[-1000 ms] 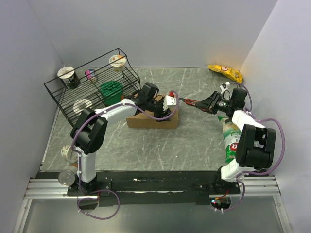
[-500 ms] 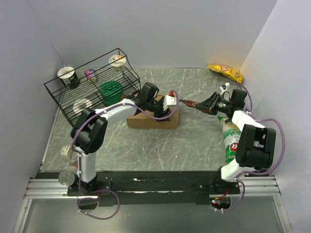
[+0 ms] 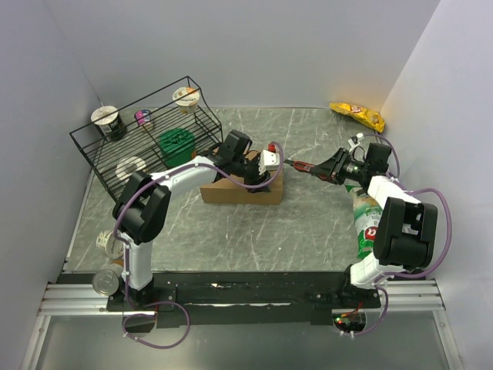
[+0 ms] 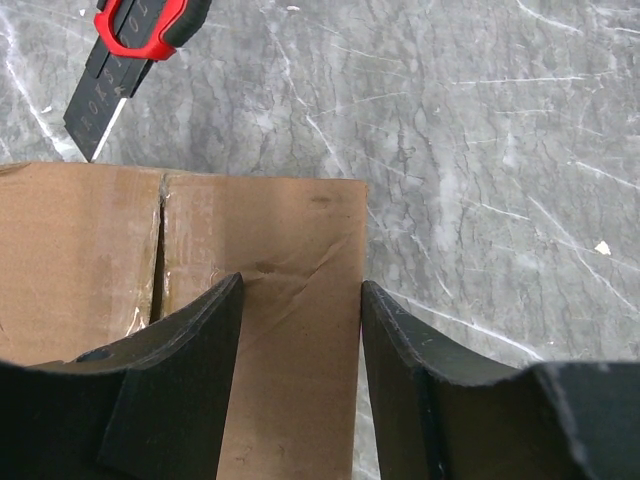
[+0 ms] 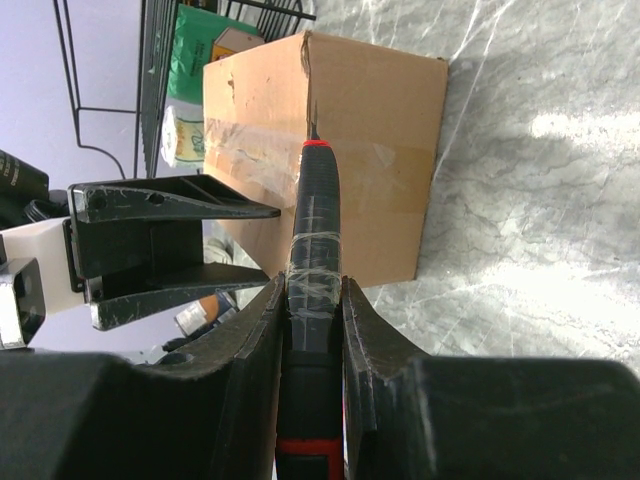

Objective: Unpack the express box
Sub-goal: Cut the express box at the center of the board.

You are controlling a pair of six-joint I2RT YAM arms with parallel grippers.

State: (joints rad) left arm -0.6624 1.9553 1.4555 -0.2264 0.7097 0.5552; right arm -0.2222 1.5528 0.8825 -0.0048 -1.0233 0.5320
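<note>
The right tool (image 5: 312, 290) is clenched on the handle of a red and black utility knife (image 5: 314, 200), blade pointing at the express box (image 5: 370, 120). The brown box lies on the grey marble desk (image 3: 308, 223), just in front of a black wire rack (image 3: 146, 139), flaps shut. The left tool (image 4: 300, 290) hangs released over the box top, jaws spread, one finger beside the centre seam (image 4: 162, 250) and the other at the box's edge.

To do this cut well, the blade tip, now just off the box's edge and a little to one side of the seam, likely needs lining up on the seam. It should then run shallow along the tape while the left tool steadies the box with its fingers off the cutting line.

It is unclear whether the left fingers touch the cardboard or whether the blade touches the box. From above, the left arm covers part of the box. The contents are hidden.
</note>
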